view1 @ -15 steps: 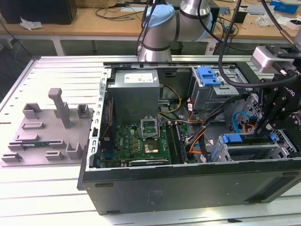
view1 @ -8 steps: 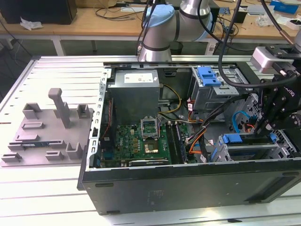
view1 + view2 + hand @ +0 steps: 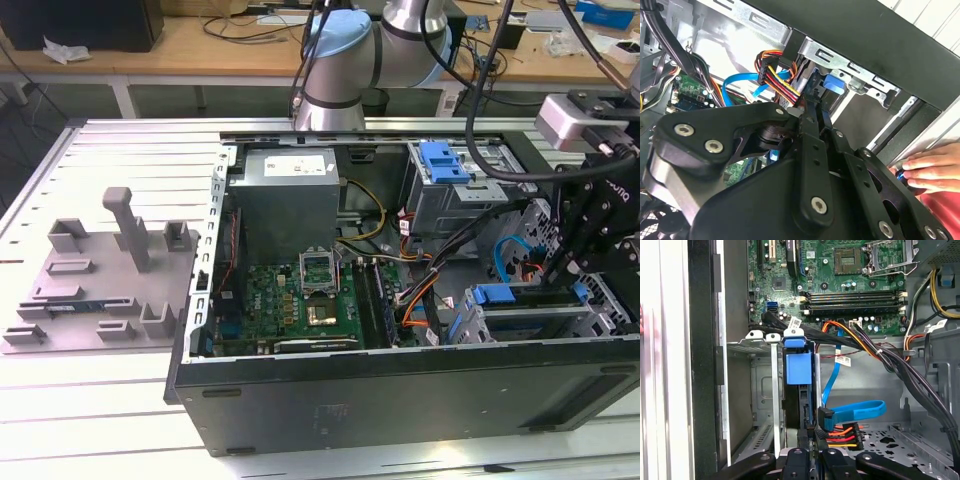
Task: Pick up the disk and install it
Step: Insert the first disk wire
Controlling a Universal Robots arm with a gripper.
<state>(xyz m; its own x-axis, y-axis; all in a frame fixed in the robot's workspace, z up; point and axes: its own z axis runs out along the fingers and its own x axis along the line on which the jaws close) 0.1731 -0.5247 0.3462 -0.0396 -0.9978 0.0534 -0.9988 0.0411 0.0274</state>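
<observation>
Gripper (image 3: 810, 460) with two fingers clamped on one disk (image 3: 799, 367), upright in its bay (image 3: 752, 390).

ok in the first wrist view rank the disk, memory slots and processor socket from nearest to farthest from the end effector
1. disk, in the drive bay just ahead of the end effector
2. memory slots, on the motherboard beyond the bay
3. processor socket, farther still
</observation>
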